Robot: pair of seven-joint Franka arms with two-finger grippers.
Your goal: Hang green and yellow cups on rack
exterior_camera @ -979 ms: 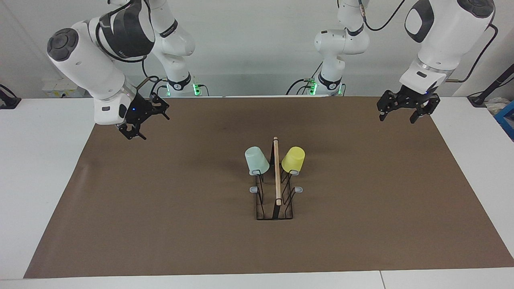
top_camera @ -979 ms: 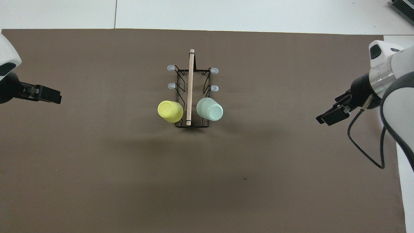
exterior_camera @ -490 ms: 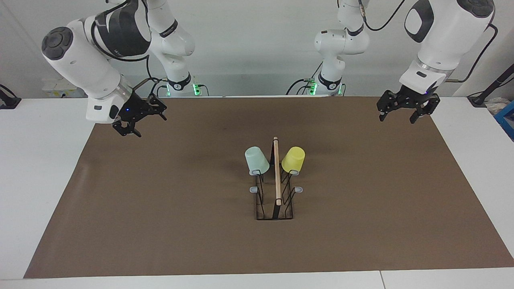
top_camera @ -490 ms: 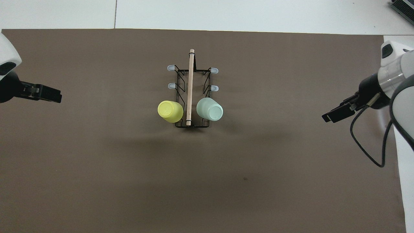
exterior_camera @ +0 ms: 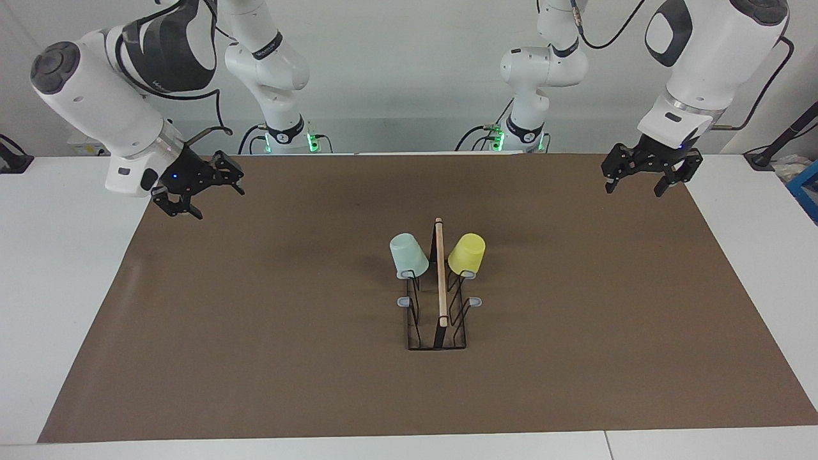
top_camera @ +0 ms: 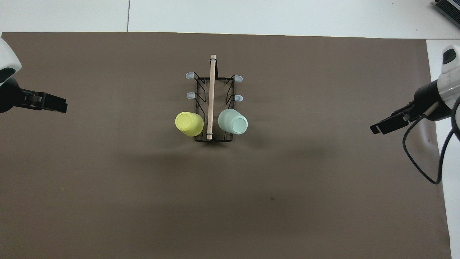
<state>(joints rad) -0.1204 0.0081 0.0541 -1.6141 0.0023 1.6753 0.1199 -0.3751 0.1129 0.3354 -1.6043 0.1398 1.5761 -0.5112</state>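
The rack (exterior_camera: pixel 441 281) stands at the middle of the brown mat, and its wooden top bar (top_camera: pixel 211 93) runs away from the robots. The mint green cup (exterior_camera: pixel 409 255) (top_camera: pixel 233 121) hangs upside down on the rack's peg nearest the robots, on the side toward the right arm's end. The yellow cup (exterior_camera: pixel 466 253) (top_camera: pixel 188 123) hangs likewise on the side toward the left arm's end. My right gripper (exterior_camera: pixel 220 204) (top_camera: pixel 381 127) is open and empty over the mat's edge at its own end. My left gripper (exterior_camera: pixel 632 190) (top_camera: pixel 54 104) is open and empty over the mat's edge at its own end.
Several grey-tipped pegs (top_camera: pixel 189 75) farther from the robots on the rack are bare. The brown mat (exterior_camera: pixel 255 332) covers most of the white table (exterior_camera: pixel 57 287). A blue object (exterior_camera: pixel 806 188) lies at the table's edge at the left arm's end.
My right gripper has drawn away from the rack toward its own end of the table. My left gripper has hardly moved. Both cups stay on their pegs.
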